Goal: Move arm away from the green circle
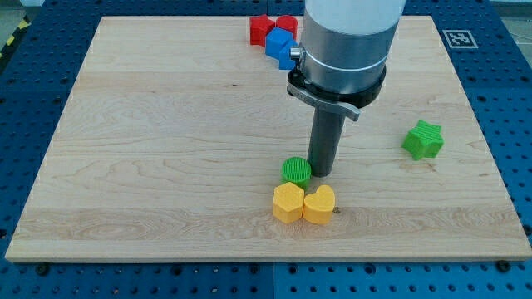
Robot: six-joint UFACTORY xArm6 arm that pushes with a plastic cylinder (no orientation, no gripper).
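Note:
The green circle [295, 171] lies on the wooden board [166, 149], right of centre and toward the view's bottom. My tip [322, 173] stands right beside it, touching or nearly touching its right edge. Just below both are a yellow hexagon [288, 203] and a yellow heart [319, 204], side by side and touching. The green circle rests against the top of the yellow hexagon.
A green star [424, 139] sits at the view's right. At the top edge, a red block [261, 29], a red cylinder [287, 25] and blue blocks [280, 45] cluster together, partly hidden by the arm's grey body [345, 41]. Blue perforated table surrounds the board.

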